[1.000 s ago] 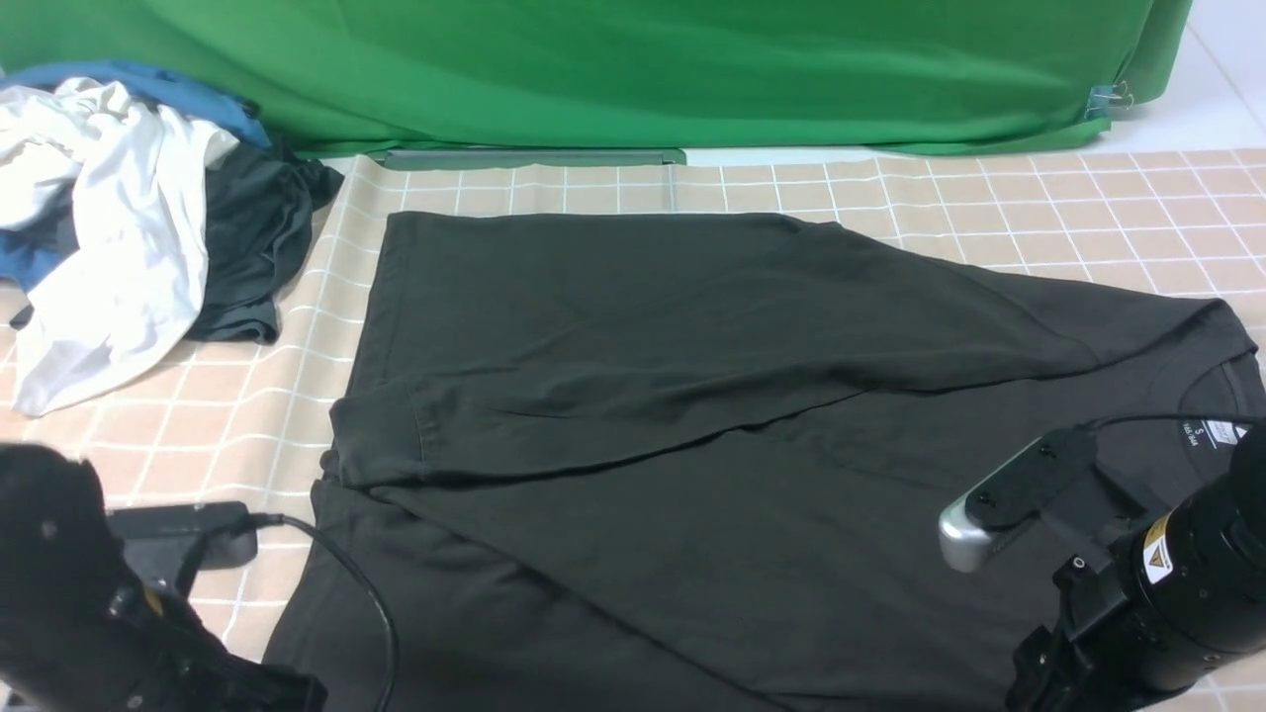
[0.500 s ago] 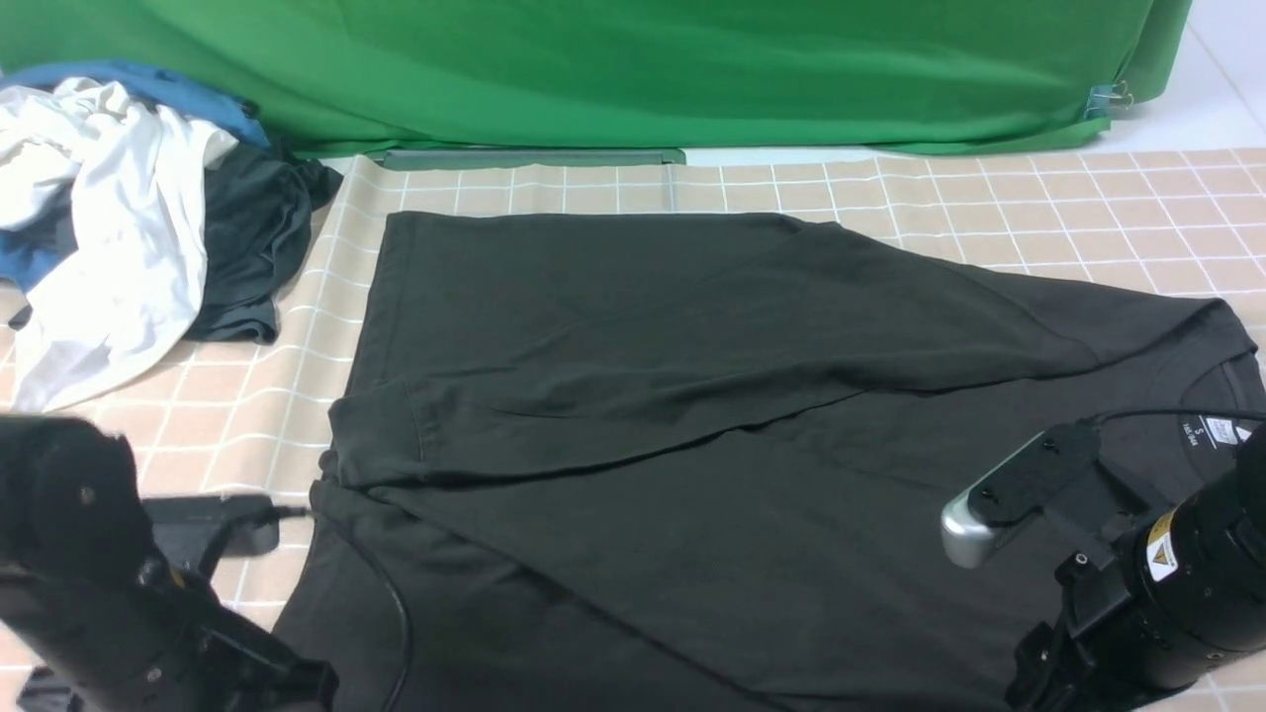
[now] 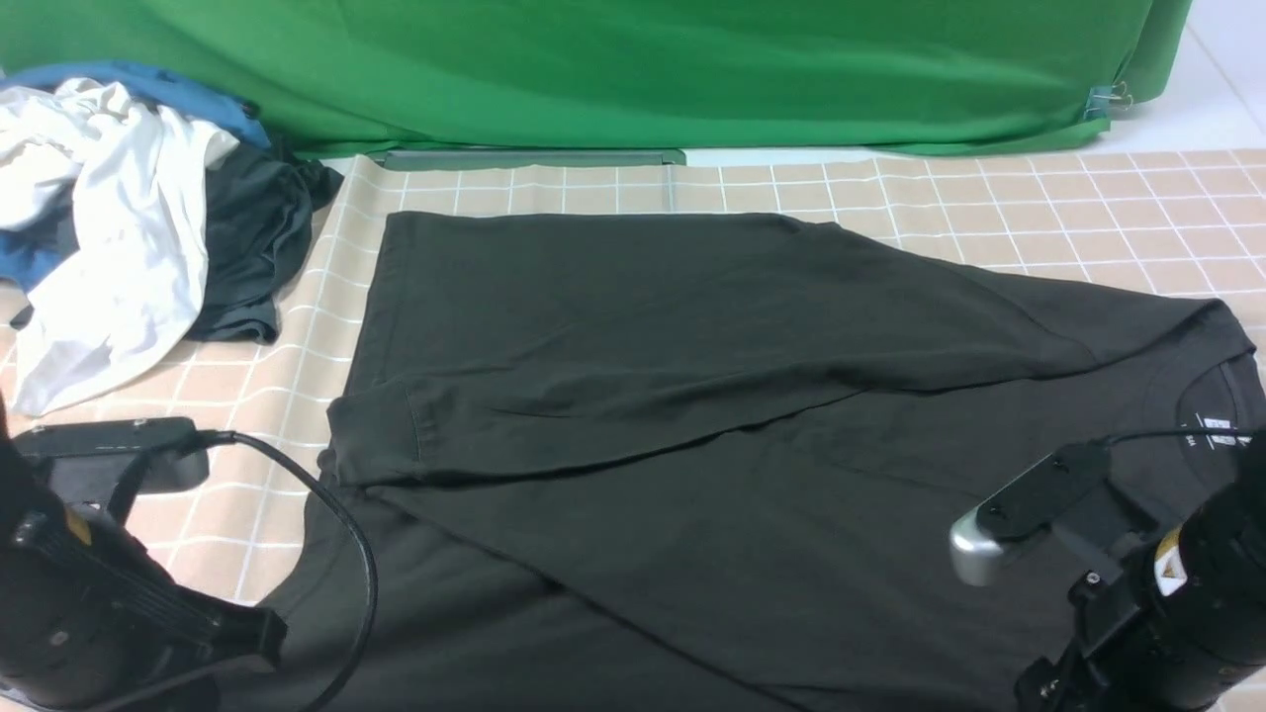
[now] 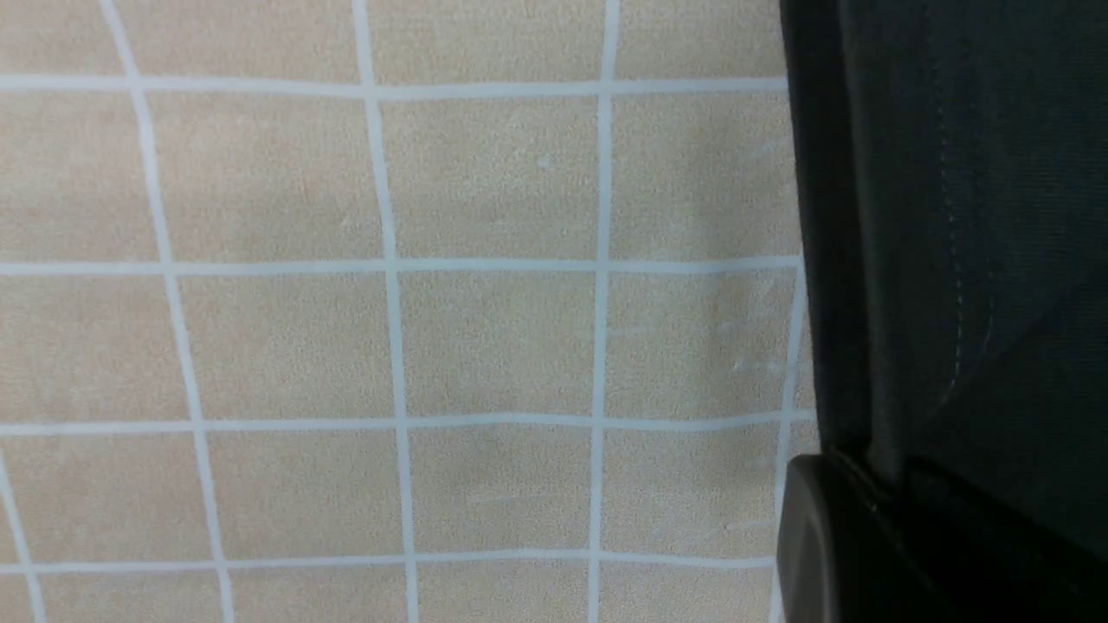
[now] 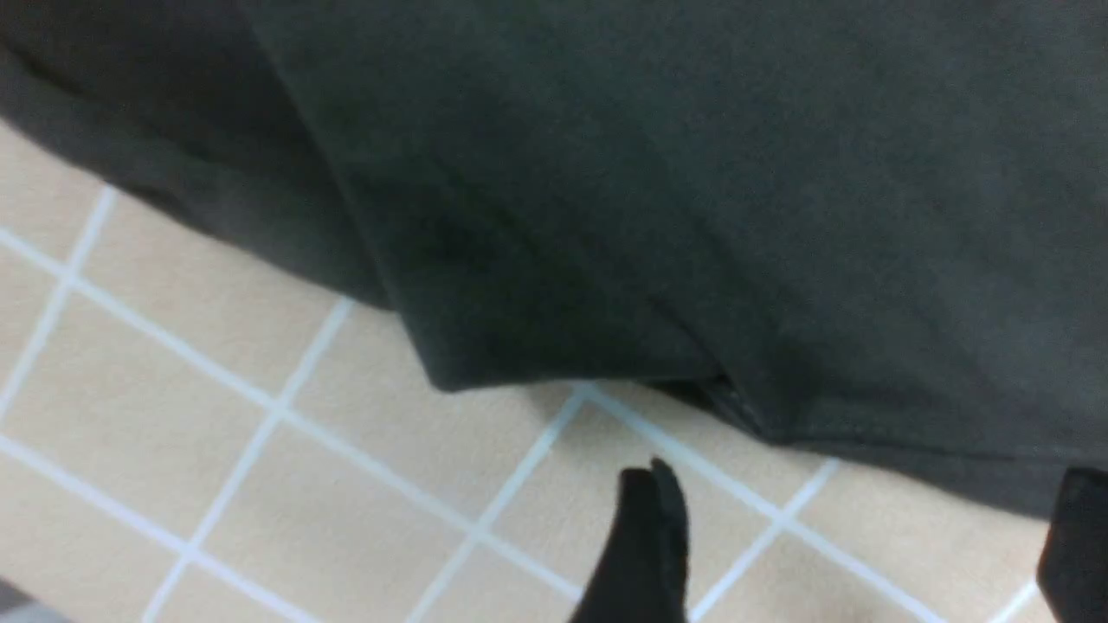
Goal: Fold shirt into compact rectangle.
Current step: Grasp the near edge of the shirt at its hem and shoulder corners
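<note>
The black shirt (image 3: 692, 396) lies spread on the checked table, its far side folded over toward the middle and its white neck label (image 3: 1219, 435) at the right. My left arm (image 3: 89, 593) is at the shirt's near left edge. In the left wrist view my left gripper (image 4: 874, 484) is shut on the shirt's stitched hem (image 4: 952, 260), which rises out of the jaws. My right arm (image 3: 1157, 593) is low at the near right. My right gripper (image 5: 861, 528) is open over bare table, just short of the shirt's edge (image 5: 692, 173).
A pile of clothes sits at the back left: a white garment (image 3: 109, 218), a dark grey one (image 3: 247, 247) and a blue one (image 3: 148, 84). A green backdrop (image 3: 633, 69) hangs behind the table. The left arm's cable (image 3: 346, 534) loops over the shirt's near left part.
My left gripper has closed on the shirt's hem and the left arm has shifted at the near left. My right gripper has opened wider.
</note>
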You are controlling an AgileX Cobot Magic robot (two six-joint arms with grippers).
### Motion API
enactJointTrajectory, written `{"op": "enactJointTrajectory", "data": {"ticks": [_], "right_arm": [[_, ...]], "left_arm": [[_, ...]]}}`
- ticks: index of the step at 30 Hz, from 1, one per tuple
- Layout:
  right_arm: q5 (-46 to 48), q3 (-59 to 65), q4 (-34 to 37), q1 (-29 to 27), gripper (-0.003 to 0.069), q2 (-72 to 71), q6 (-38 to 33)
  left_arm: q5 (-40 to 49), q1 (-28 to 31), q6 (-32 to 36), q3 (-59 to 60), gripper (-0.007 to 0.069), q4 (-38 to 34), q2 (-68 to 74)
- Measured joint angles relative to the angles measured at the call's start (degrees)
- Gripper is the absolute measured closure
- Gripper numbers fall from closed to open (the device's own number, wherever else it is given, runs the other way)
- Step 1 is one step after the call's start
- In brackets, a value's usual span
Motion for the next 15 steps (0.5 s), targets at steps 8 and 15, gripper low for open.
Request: {"op": "enactJointTrajectory", "data": {"ticks": [8,15], "right_arm": [[-3.19,-0.28,-0.48,0.00,0.0090,7.30,-0.78],[-6.24,-0.48,-2.75,-0.06,0.0396,7.76,-0.78]], "left_arm": [[-1.33,0.00,-0.19,0.00,0.0606,-0.06,0.00],[-3.09,0.00,-0.19,0.00,0.0606,-0.63,0.00]]}}
